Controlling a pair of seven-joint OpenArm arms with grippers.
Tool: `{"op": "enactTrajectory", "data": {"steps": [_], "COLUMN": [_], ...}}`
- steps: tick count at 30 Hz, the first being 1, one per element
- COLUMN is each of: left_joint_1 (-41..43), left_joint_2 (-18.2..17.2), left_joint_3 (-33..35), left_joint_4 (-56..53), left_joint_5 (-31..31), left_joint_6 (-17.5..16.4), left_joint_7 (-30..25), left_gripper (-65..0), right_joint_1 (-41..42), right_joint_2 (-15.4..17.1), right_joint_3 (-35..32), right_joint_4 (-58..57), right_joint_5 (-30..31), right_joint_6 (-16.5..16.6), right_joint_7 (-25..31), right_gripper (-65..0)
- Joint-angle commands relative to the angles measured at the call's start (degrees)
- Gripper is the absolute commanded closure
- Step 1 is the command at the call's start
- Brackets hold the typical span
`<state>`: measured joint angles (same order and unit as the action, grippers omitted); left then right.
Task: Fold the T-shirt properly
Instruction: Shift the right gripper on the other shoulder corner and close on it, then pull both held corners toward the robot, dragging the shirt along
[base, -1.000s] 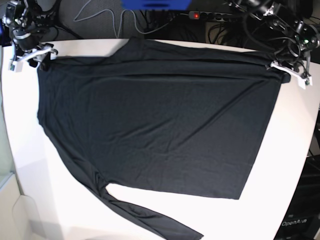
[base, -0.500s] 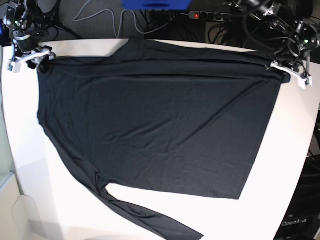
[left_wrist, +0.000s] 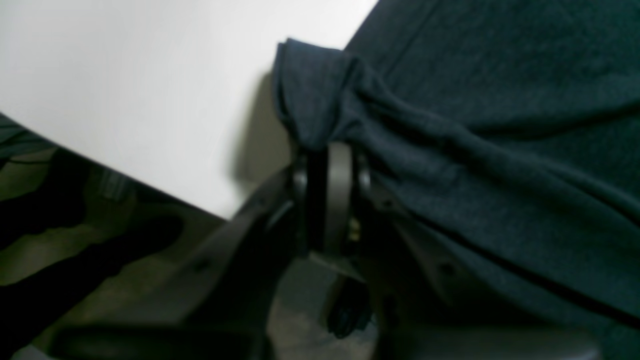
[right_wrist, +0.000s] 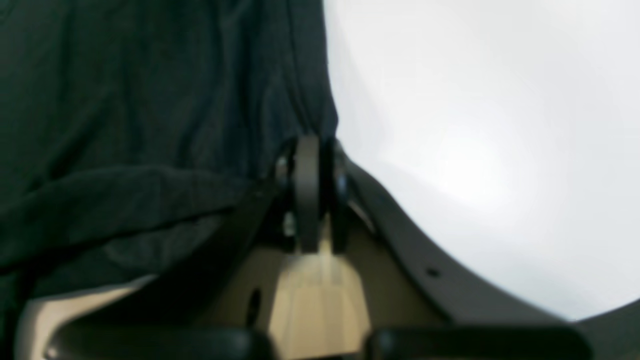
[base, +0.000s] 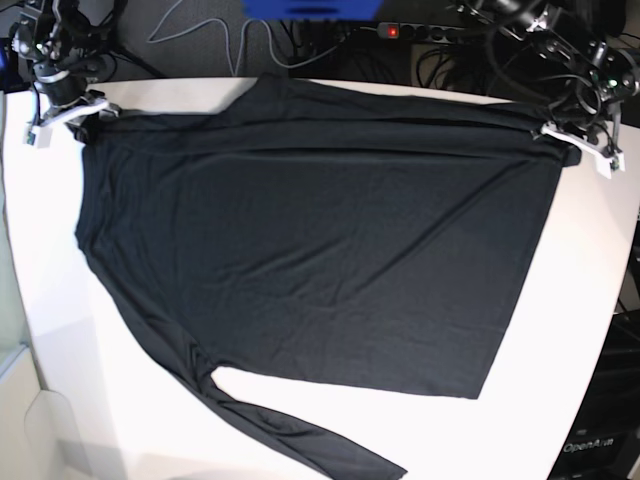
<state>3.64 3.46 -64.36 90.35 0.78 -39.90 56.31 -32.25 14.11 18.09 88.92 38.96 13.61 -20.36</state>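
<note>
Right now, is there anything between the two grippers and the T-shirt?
Nothing visible. The left gripper is shut on a bunched corner of the black T-shirt, and the right gripper is shut on its edge at the opposite far corner. The rest lies spread on the white table.

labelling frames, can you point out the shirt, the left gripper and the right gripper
T-shirt (base: 320, 260), base view, middle of the body.
left gripper (left_wrist: 330, 150), left wrist view, closed fingertips pinching fabric.
right gripper (right_wrist: 310, 142), right wrist view, closed fingertips at the shirt's edge.
</note>
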Motion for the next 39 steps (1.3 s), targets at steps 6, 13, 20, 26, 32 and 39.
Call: {"op": "enactTrajectory", "data": {"steps": [6, 13, 20, 26, 32, 39], "left_joint_1": [-0.6, -4.7, -6.9, -8.2, -11.1, -13.4], "left_joint_2": [-0.2, -1.5, -1.8, -3.0, -3.0, -3.1], "left_joint_3": [0.1, 0.1, 0.1, 2.6, 3.4, 3.4], "left_joint_4": [0.0, -0.1, 0.0, 0.0, -0.1, -0.1], "left_joint_5": [1.5, 6.7, 6.7, 6.7, 6.7, 6.7], "left_joint_6": [-0.1, -0.1, -0.1, -0.1, -0.1, -0.1], "left_joint_7": [2.2, 5.2, 8.3, 11.2, 12.4, 14.2], "left_gripper": [-1.7, -1.7, -1.7, -1.7, -1.7, -1.7], "right_joint_1": [0.7, 1.6, 1.9, 3.4, 4.6, 5.7], "right_joint_2": [1.7, 2.5, 3.5, 5.0, 5.5, 6.6], "right_joint_3": [0.5, 0.6, 0.6, 0.6, 0.6, 0.6], "right_joint_4": [0.5, 2.0, 4.7, 5.0, 5.0, 5.0], "right_joint_5": [-0.3, -0.2, -0.3, -0.4, -0.4, -0.4], "right_joint_6": [0.1, 0.1, 0.1, 0.1, 0.1, 0.1], "right_joint_7": [-1.6, -1.6, -1.6, -1.7, -1.7, -1.7], "right_gripper": [-0.4, -0.4, -0.4, -0.4, -0.4, -0.4]}}
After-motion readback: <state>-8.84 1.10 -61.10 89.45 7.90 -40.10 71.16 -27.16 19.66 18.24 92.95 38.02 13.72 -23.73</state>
